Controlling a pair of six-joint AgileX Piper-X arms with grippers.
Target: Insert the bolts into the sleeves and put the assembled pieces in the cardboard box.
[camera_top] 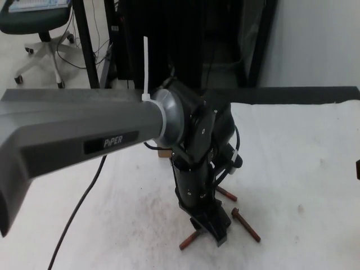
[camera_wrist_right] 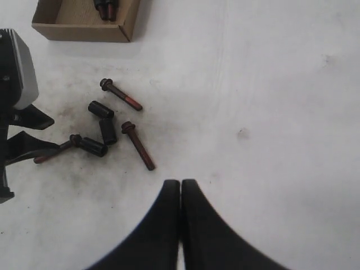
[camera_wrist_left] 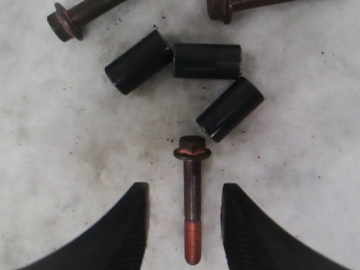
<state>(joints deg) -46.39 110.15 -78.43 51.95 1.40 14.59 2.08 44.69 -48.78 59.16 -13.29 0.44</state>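
My left gripper point(camera_wrist_left: 184, 194) hung low over the bench point(camera_wrist_left: 56, 140), fingers spread. One bolt point(camera_wrist_left: 192, 169) lay flat between them, head pointing away from the wrist. The pads point(camera_wrist_left: 138, 214) looked clear of it, with a gap on each side (so no pinch yet). Just past the bolt's head lay three sleeves point(camera_wrist_left: 207, 61), bunched close and all empty. Two more bolts point(camera_wrist_left: 70, 19) lay loose beyond those.

My right gripper point(camera_wrist_right: 180, 188) hovered well apart from the pile, fingers pressed together, holding nothing.

Progress, as I judged it: partly done. The box point(camera_wrist_right: 84, 32) sat on the bench beyond the pile, with dark pieces point(camera_wrist_right: 107, 7) inside showing reddish ends. They were probably assembled ones, but the frame edge cut them off, so I couldn't count them. Three bolts and three sleeves were left on the bench, none mated. The step in hand looked like grabbing the first of those bolts. After that, three insertions and three drops into the box remained.

On the views: the left wrist view gave the gaps beside the bolt and the open sleeve ends. The right wrist view gave the box, its contents and the whole layout. In the high view my left arm point(camera_top: 84, 129) lay across the bench and covered the sleeves, with bolt ends poking out on either side of the gripper.
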